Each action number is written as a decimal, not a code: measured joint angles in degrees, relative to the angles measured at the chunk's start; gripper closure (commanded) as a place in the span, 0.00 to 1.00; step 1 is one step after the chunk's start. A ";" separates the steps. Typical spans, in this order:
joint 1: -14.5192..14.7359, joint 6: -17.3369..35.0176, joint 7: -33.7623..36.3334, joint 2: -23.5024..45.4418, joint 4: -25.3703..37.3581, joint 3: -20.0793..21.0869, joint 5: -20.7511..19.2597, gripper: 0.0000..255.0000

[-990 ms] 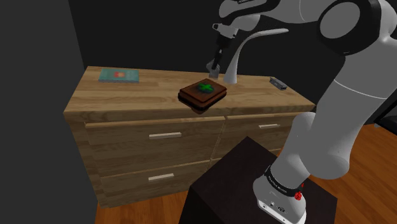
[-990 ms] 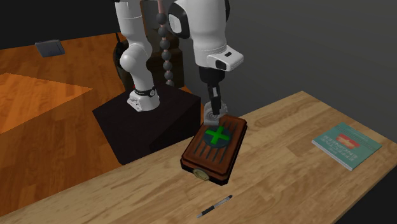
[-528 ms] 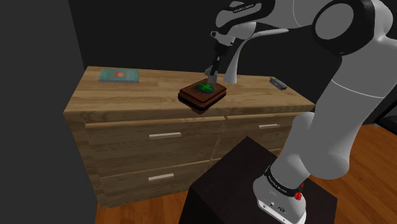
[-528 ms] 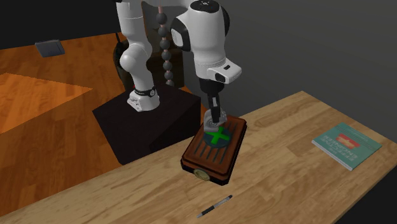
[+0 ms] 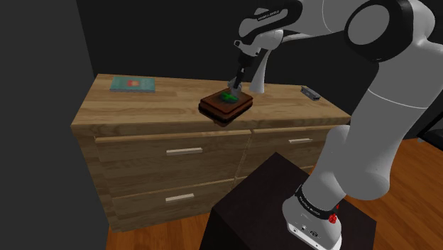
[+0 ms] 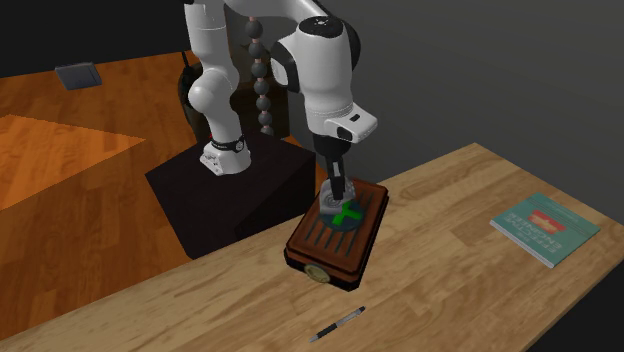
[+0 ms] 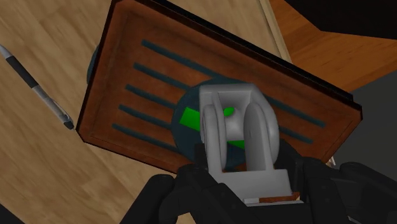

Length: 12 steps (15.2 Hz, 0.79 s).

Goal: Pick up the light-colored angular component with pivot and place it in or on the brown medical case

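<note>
A brown case (image 5: pixel 226 105) (image 6: pixel 338 234) (image 7: pixel 153 76) with a green cross on its lid lies on the wooden dresser top (image 5: pixel 170 106). My black gripper (image 5: pixel 237 82) (image 6: pixel 339 195) (image 7: pixel 245 172) hangs just above the lid's green cross, shut on a pale grey angular bracket with a pivot (image 7: pixel 238 137) (image 6: pixel 336 203). In the wrist view the bracket sits clasped between the fingers, directly over the cross and the dark round patch on the lid. Whether the bracket touches the lid I cannot tell.
A teal book (image 5: pixel 132 84) (image 6: pixel 544 227) lies at one end of the dresser top. A pen (image 6: pixel 337 324) (image 7: pixel 38 89) rests near the case. A small dark object (image 5: pixel 309 93) sits at the other end. The dark stand (image 5: pixel 284 206) is in front of the drawers.
The gripper has come down with the bracket, from above the case's edge to just over the green cross. The case, pen and book have not moved.
</note>
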 measured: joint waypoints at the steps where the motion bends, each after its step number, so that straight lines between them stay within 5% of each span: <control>1: 0.00 0.02 -0.01 0.01 -0.01 0.00 0.01 1.00; 2: 0.00 0.02 -0.01 0.01 -0.02 0.00 0.01 1.00; 3: 0.00 0.03 -0.01 0.01 -0.02 0.00 0.01 0.00; 12: 0.10 -3.27 0.93 -1.64 2.25 -0.27 -1.55 0.00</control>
